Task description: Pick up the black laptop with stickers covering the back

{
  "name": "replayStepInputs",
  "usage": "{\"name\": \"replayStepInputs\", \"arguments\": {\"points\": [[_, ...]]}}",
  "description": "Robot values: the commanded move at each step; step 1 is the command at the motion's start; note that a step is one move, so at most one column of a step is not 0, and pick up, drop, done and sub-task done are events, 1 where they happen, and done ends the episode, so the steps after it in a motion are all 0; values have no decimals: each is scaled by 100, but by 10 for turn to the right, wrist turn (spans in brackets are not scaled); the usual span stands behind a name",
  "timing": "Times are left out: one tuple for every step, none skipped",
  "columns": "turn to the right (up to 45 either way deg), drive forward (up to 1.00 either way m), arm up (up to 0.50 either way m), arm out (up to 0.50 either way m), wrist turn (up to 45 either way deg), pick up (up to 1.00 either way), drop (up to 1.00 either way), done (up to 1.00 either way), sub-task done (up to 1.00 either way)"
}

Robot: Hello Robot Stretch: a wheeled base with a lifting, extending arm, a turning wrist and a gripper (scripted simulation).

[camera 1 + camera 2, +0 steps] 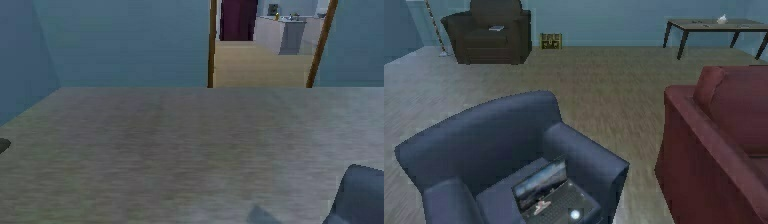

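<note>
Sitting on the seat cushion of a navy armchair in the lower middle of the arm side view is the laptop. It lies unfolded, its dark lid raised and leaning toward the chair's backrest, its base flat on the cushion with a pale glint near the front edge. The lid's outer face is turned away, so any stickers on it cannot be made out. The laptop rests between the chair's two padded arms, nearer the one on the view's right.

Just right of the navy armchair, across a strip of bare floor, stands a red sofa that runs off the view's right edge. Farther out, against the blue wall, a brown armchair carries a small flat thing on its seat, and a small yellowish box sits on the floor just beside it. At the upper right a greyish-tan tabletop on thin legs bears a small white object.

In the forward view the same mottled floor stretches up to blue walls. A wood-framed doorway leads to a lighter room with a maroon door and a pale cabinet. A dark blue rounded shape fills the bottom right corner.

The end effector's state cannot be told from these views.
</note>
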Motion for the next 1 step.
{"name": "replayStepInputs", "arguments": {"points": [[0, 0, 0, 0, 0, 100, 0, 0, 0]]}}
